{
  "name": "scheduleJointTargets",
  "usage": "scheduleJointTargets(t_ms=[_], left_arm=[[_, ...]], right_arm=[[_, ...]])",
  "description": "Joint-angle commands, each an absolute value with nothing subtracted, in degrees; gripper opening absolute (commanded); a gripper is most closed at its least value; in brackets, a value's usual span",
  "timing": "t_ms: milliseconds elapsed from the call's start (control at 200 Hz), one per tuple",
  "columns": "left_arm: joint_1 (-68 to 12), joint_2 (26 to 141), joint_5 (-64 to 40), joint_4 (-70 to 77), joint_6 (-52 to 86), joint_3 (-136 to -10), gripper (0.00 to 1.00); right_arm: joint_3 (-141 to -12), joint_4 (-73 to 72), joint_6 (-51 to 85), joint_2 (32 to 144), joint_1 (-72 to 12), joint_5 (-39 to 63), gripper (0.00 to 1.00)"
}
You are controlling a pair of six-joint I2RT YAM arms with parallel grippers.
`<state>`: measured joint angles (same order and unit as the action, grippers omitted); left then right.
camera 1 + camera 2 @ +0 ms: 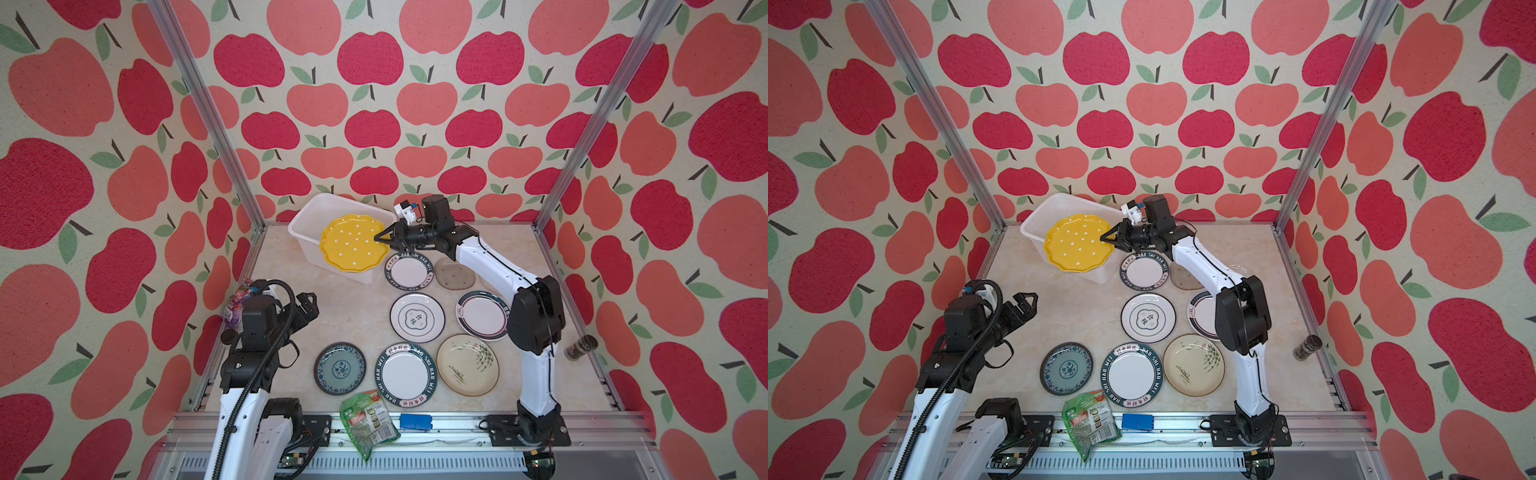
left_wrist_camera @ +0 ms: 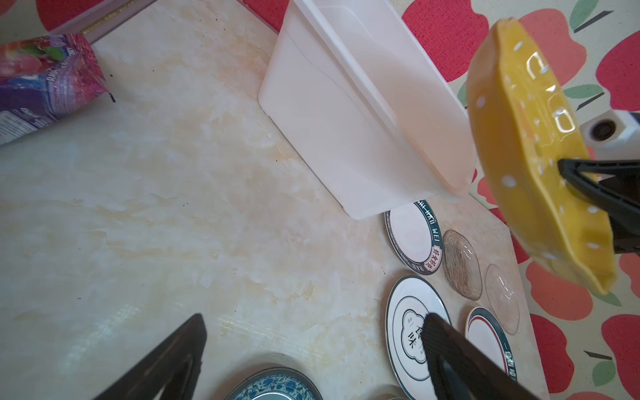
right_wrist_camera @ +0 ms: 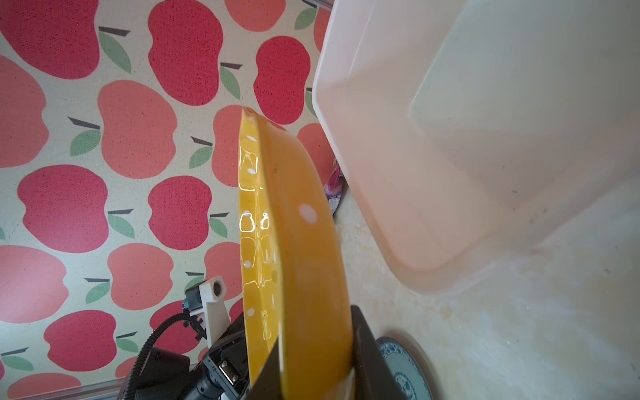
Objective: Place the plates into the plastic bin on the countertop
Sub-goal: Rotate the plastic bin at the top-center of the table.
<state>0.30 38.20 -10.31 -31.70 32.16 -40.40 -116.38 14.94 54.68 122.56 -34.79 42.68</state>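
Yellow plate (image 1: 353, 243): rim clamped in right gripper (image 1: 381, 240), tilted in the air over the bin (image 1: 313, 224), its face reaching from the jaws toward the bin. Bin looks empty. Left gripper (image 1: 309, 305): jaws wide, holding nothing, well apart. Other plates (image 1: 417, 318): flat on countertop (image 1: 332, 324).

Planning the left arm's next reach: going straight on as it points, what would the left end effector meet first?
Probably bare beige marble-patterned countertop, which the open left end effector tilts down toward; the white translucent plastic bin lies farther along that line. Depth is unclear.
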Motion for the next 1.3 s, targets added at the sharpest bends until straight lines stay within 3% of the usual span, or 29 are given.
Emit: scheduleJointTargets(t_ms=[0,80,140,305,665,1106,1296], left_arm=[[0.88,42.69,-9.88,-30.07,30.50,-42.75,0.99],[1.78,45.62,-11.05,-27.41,30.32,-43.85,0.99],[2.51,47.68,-11.74,-25.01,30.75,-44.33,0.99],[3.26,54.74,-12.94,-18.24,31.51,-45.44,0.99],[4.69,71.60,-9.04,-5.98,36.52,-51.24,0.99],[5.00,97.25,-10.16,-5.01,42.04,-73.92,1.00],[5.26,108.01,-13.03,-9.61,42.20,-84.01,0.88]], right_arm=[[-140.25,27.66,52.33,132.74,-34.46,41.26,0.00],[-161.94,32.66,55.64,144.96,-33.54,40.24,0.00],[-169.49,29.74,61.03,150.91,-31.99,40.33,0.00],[-156.06,17.64,60.49,145.07,-30.79,41.15,0.00],[-156.75,17.45,58.51,144.01,-30.45,41.37,0.00],[-154.29,20.45,54.15,140.86,-31.13,38.64,0.00],[-153.67,22.86,50.87,138.93,-31.47,36.43,0.00]])
